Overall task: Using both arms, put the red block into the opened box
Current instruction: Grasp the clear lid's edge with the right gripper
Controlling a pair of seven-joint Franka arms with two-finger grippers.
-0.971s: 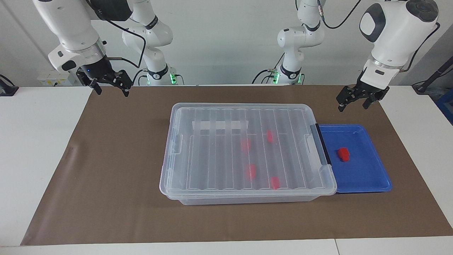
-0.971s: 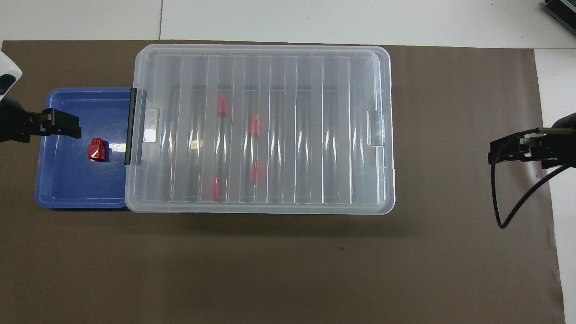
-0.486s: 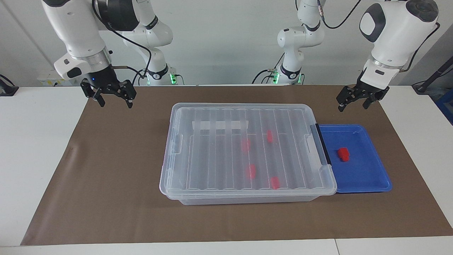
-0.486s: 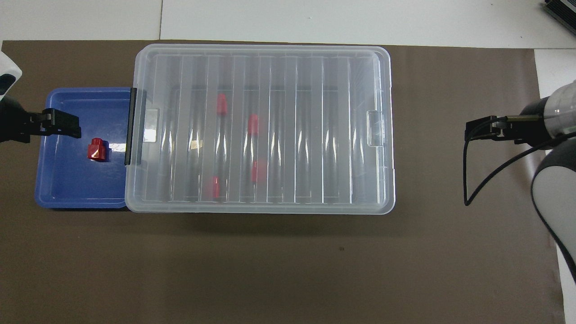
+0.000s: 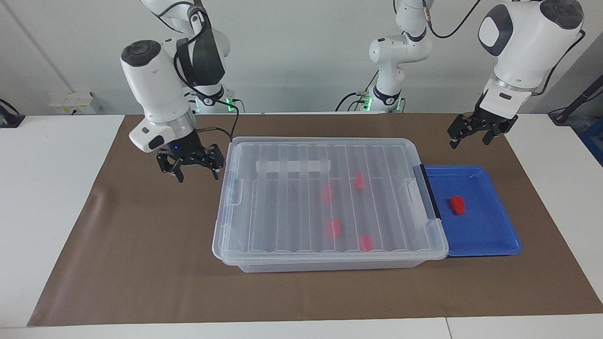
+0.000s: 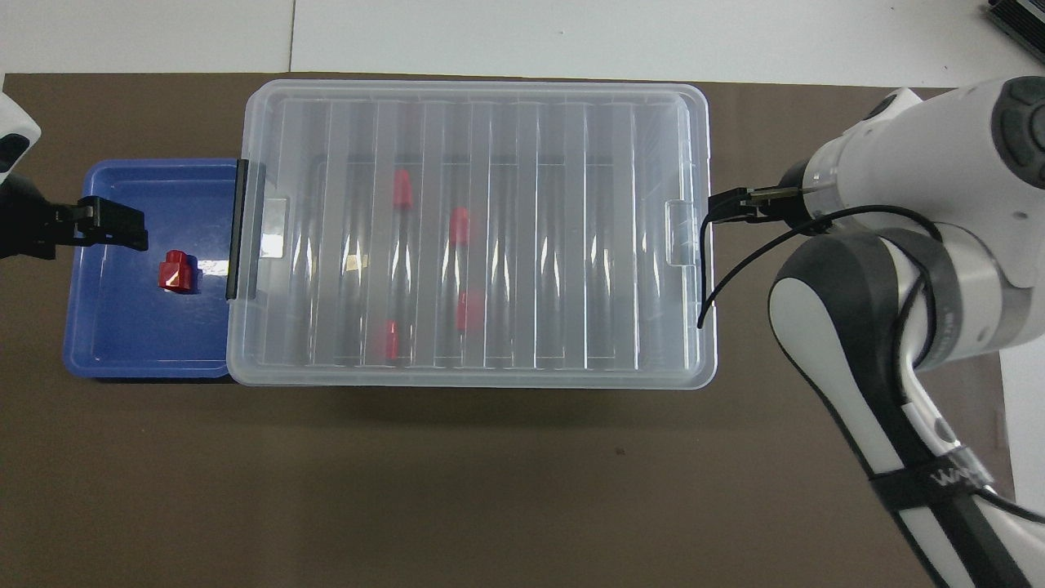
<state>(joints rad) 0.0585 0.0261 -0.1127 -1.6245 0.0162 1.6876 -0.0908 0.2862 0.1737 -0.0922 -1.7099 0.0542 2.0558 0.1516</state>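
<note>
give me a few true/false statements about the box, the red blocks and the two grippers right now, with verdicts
1. The clear lid is off the box. False: it lies closed on top.
2. One red block sits in the blue tray. True.
3. Four more red blocks show through the lid, inside the box. True.
4. The left gripper holds a red block. False: its fingers are open and empty, up in the air over the tray.
5. The right gripper hangs open beside the box's end toward the right arm. True.
6. The tray sits on top of the lid. False: it lies on the brown mat against the box's black-handled end.
</note>
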